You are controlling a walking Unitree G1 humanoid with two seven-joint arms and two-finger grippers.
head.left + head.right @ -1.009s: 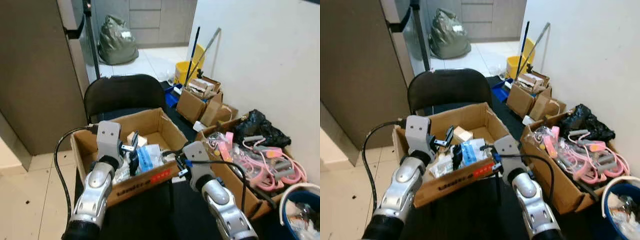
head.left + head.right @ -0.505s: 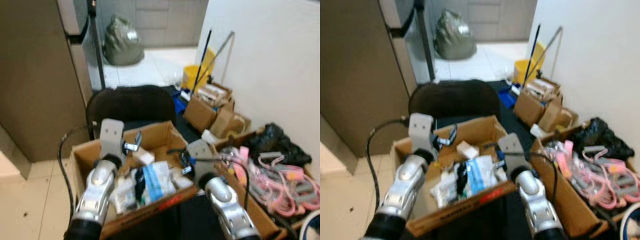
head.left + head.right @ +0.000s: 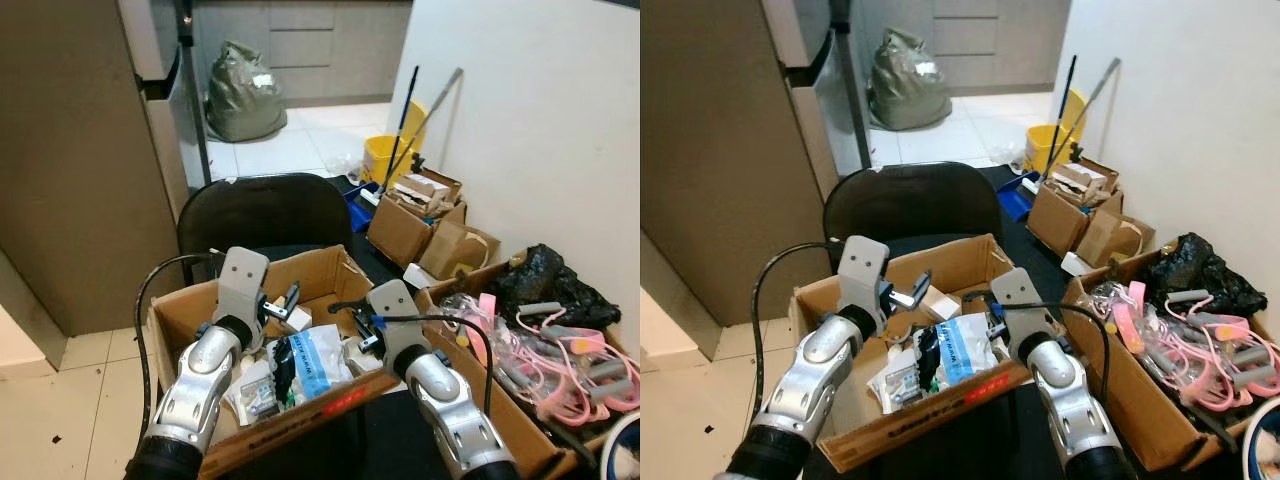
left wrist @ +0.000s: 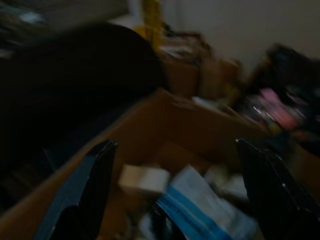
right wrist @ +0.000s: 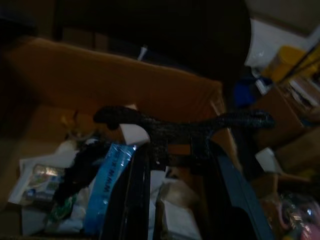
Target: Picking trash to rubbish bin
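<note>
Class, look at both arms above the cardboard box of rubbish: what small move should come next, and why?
Probably lower the left gripper onto the blue-and-white packet. Its fingers are wide open and hold nothing, and the packet lies on top in the cardboard box, just below them. The right gripper hovers over the box's right side.

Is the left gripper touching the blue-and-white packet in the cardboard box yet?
Apart. The left wrist view shows the left gripper open, the blue-and-white packet lying below and between its fingers with a clear gap on both sides.

A home's cluttered utility corner beside a kitchen — pale floor tiles [image 3: 290,135], grey drawer fronts [image 3: 300,45]. A yellow mop bucket [image 3: 385,155], open brown cardboard boxes [image 3: 400,225] and a stuffed olive-green rubbish sack [image 3: 238,95] show it.
</note>
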